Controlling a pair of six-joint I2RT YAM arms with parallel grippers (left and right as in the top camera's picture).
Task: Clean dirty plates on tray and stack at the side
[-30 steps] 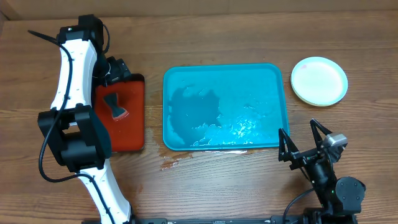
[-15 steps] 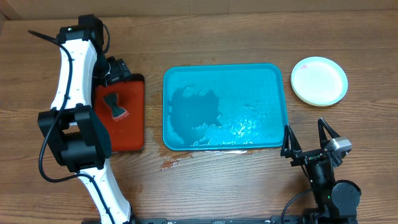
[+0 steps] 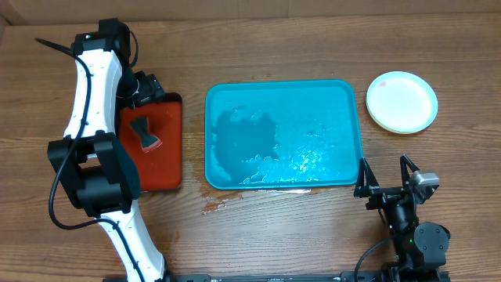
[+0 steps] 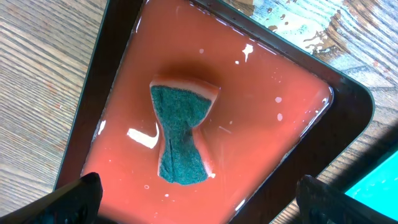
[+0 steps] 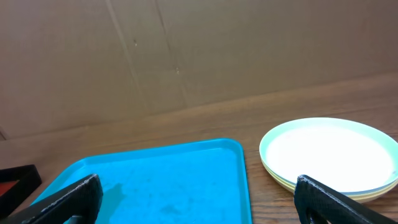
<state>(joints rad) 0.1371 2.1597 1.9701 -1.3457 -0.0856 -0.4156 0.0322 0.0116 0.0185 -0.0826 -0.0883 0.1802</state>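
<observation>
Over on the left, my left claw [image 4: 199,198] hangs wide open above the small red, black-rimmed plastic tray [image 3: 160,168], gripping nothing — the teal, pinched-waist scouring sponge [image 4: 180,134] lies loose in its wet bottom. At centre, the large cyan-blue rectangular plastic tray [image 3: 235,98] is wet and carries no plate. To its right, on the wooden surface [image 3: 274,235], the small round plastic plates [image 3: 401,102] sit stacked, mint-green rim over yellow-green. My right claw [image 3: 383,168] stands open and empty near the tray's corner. I judge the job done — next I'd only park both arms.
</observation>
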